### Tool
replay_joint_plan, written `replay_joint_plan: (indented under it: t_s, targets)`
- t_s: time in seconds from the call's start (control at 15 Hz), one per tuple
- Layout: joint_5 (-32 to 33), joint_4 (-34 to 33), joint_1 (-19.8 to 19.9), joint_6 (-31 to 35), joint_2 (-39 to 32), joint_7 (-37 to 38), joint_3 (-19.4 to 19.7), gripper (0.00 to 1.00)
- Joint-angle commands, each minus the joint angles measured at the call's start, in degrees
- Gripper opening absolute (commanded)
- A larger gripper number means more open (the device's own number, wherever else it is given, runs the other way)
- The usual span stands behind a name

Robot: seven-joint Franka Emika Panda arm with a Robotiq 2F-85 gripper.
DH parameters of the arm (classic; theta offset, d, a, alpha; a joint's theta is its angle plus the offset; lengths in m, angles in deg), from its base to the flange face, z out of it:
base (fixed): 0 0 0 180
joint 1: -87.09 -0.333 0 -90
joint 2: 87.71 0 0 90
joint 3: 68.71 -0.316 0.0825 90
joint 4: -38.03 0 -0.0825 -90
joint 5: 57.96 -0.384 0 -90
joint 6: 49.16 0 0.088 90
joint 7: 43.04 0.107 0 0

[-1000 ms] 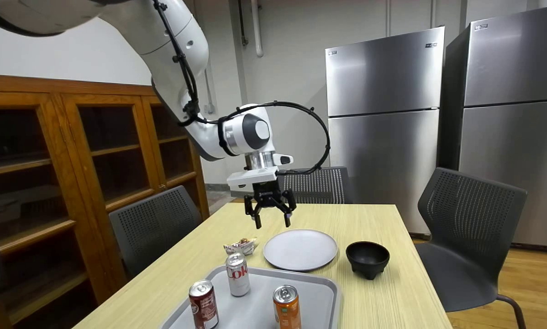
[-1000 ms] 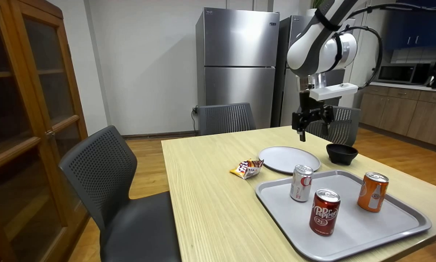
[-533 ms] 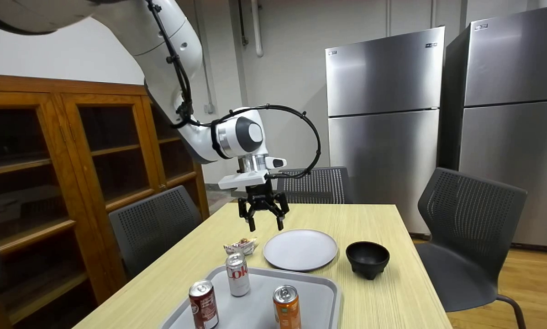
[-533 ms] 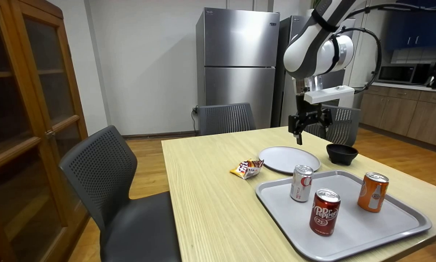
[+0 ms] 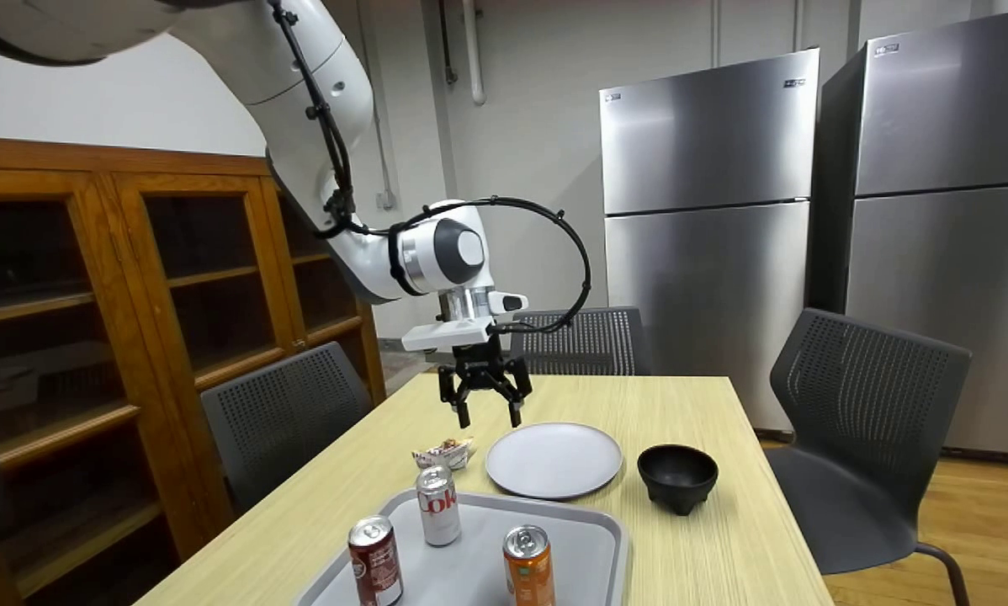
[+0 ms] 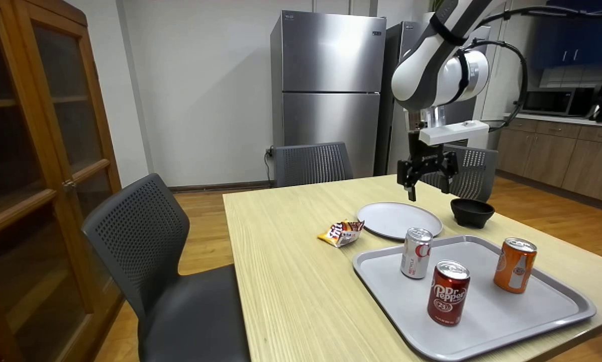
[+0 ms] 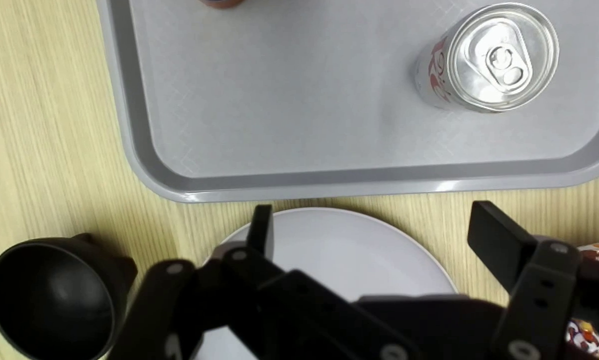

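Note:
My gripper (image 5: 489, 417) is open and empty, pointing down above the table in both exterior views (image 6: 428, 190). In the wrist view the jaws (image 7: 372, 222) stand wide apart over a round light-grey plate (image 7: 339, 250). The plate lies flat and bare on the table (image 5: 554, 460). A small snack bag (image 6: 341, 233) lies beside the plate; the gripper partly hides it in the wrist view (image 7: 587, 335). A black footed bowl (image 5: 677, 475) stands on the plate's other side. The gripper touches none of these.
A grey tray (image 7: 289, 100) beside the plate holds a silver Coke can (image 6: 415, 254), a dark red Dr Pepper can (image 6: 447, 294) and an orange can (image 6: 515, 266), all upright. Dark chairs (image 5: 870, 421) stand round the table. A wooden cabinet (image 5: 184, 194) and fridges (image 5: 706, 252) stand behind.
My gripper has moved left and slightly down in both exterior views, mostly in the first half second. It has stayed open. The things on the table have not moved.

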Motion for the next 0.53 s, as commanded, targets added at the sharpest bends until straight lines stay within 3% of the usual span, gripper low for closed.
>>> replay_joint_plan:
  t_s: [0.0, 0.47]
  targets:
    - [-1.7, 2.5, 0.8, 3.3, 1.1, 0.5, -0.8, 1.00]
    - [-2.8, 7.2, -0.3, 8.7, 2.1, 0.4, -2.0, 1.00]
